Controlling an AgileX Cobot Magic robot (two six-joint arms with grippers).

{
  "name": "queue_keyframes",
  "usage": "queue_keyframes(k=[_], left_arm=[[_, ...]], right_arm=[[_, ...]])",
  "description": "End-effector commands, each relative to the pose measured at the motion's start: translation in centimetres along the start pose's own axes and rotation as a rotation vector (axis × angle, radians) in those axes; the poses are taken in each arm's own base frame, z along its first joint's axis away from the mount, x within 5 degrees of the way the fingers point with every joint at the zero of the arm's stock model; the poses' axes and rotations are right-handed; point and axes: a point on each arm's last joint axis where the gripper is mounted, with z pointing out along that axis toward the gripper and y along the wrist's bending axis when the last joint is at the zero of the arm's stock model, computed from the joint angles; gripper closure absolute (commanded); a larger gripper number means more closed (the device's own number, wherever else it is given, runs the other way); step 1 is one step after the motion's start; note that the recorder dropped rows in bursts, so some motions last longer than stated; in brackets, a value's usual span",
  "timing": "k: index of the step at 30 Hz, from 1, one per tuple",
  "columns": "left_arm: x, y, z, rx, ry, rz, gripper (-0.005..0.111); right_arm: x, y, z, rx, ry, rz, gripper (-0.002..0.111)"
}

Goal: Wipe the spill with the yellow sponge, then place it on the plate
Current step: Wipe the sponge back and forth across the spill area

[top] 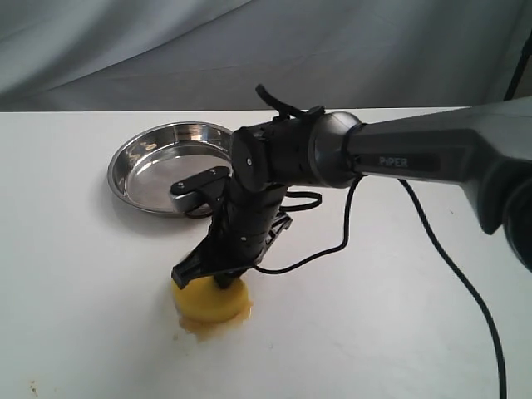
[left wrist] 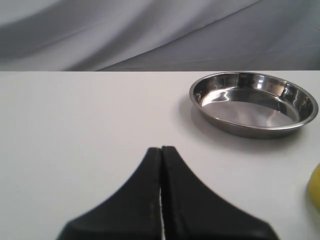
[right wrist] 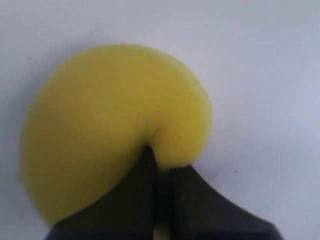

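The yellow sponge (top: 212, 302) lies flat on the white table, with an amber smear of the spill (top: 195, 329) showing at its near edge. My right gripper (top: 223, 280) reaches across from the right and is shut on the sponge's rim, pinching the foam (right wrist: 115, 130) between its black fingers (right wrist: 145, 175). The steel plate (top: 125, 166) sits behind the sponge and holds nothing. In the left wrist view my left gripper (left wrist: 161, 148) is shut on nothing, well above bare table, with the plate (left wrist: 200, 102) beyond it and a sliver of the sponge (left wrist: 315, 192) at the frame edge.
A black cable (top: 432, 249) trails from the right arm across the table's right side. Grey cloth (top: 249, 50) hangs behind the table's far edge.
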Motion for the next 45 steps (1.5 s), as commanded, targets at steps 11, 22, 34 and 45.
queue_keyframes(k=[11, 22, 34, 45], left_arm=[[0.0, 0.0, 0.0, -0.001, -0.013, -0.004, 0.107], [0.0, 0.0, 0.0, -0.001, -0.013, -0.004, 0.107], [0.0, 0.0, 0.0, -0.001, -0.013, -0.004, 0.107], [0.0, 0.0, 0.0, -0.001, -0.013, -0.004, 0.107]], right_arm=[[1.8, 0.9, 0.4, -0.082, 0.202, -0.040, 0.108], [0.4, 0.5, -6.4, -0.094, 0.004, -0.045, 0.108], [1.5, -3.5, -5.0, -0.065, 0.054, 0.046, 0.108], [1.7, -3.7, -1.2, -0.072, 0.039, 0.117, 0.108]])
